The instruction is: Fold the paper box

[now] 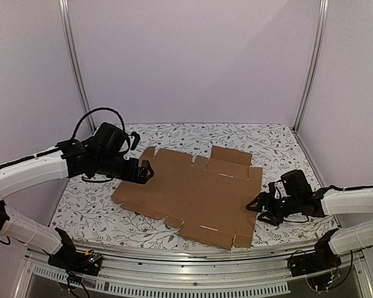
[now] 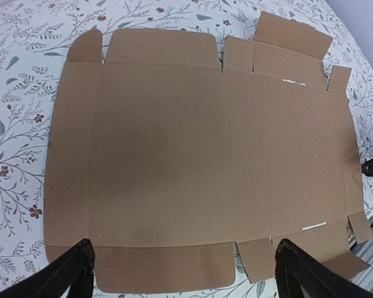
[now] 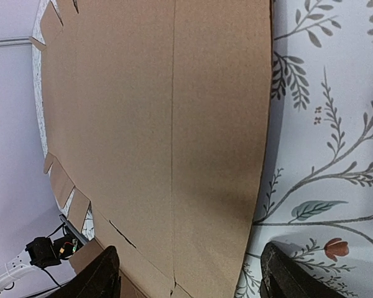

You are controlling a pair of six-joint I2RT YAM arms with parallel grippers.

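The paper box (image 1: 193, 192) is a flat, unfolded brown cardboard sheet with flaps and slits, lying on the flowered table. It fills the left wrist view (image 2: 199, 161) and the left half of the right wrist view (image 3: 155, 143). My left gripper (image 1: 144, 172) is open at the sheet's left edge, high over it, holding nothing. My right gripper (image 1: 259, 208) is open at the sheet's right edge, one finger (image 3: 99, 276) over the cardboard and the other over the cloth.
The table is covered by a white cloth with a leaf and flower print (image 1: 261, 139). Purple walls and metal posts (image 1: 74, 62) enclose the back and sides. A metal rail (image 1: 193, 276) runs along the near edge.
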